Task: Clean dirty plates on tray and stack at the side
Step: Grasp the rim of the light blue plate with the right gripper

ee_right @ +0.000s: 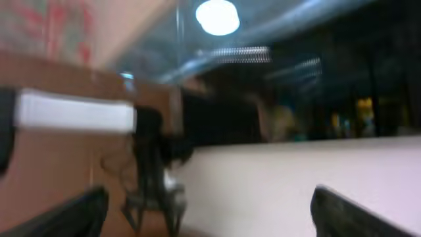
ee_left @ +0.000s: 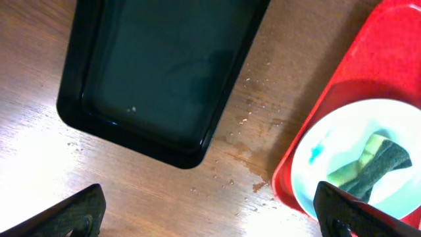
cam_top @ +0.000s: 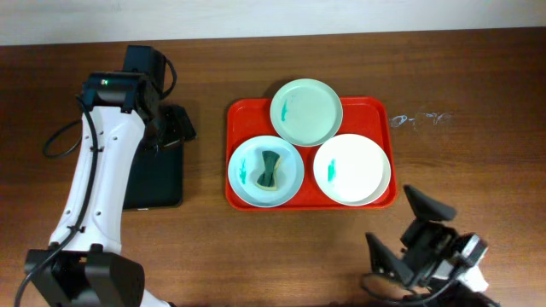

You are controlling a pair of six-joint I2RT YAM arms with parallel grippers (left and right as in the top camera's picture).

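glossy red rimmed tray [cam_top: 241, 115], three smooth round plates [cam_top: 350, 168], teal-smeared. left end effector [ee_left: 210, 212], right end effector [ee_right: 210, 210] both spread wide.

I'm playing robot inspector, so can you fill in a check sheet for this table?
Surface: wooden table, specks and a damp mark beside the red tray.
Job's things: red tray holds mint plate, light blue plate and white plate, all teal-smeared; a sponge lies in the blue one.
Clutter: black tray left of the red one; shiny marks to its right.
Grippers: left gripper open, empty; right gripper open, empty.
Cables: black cable beside the left arm.
Surroundings: pale strip past the table; right wrist view too blurred.
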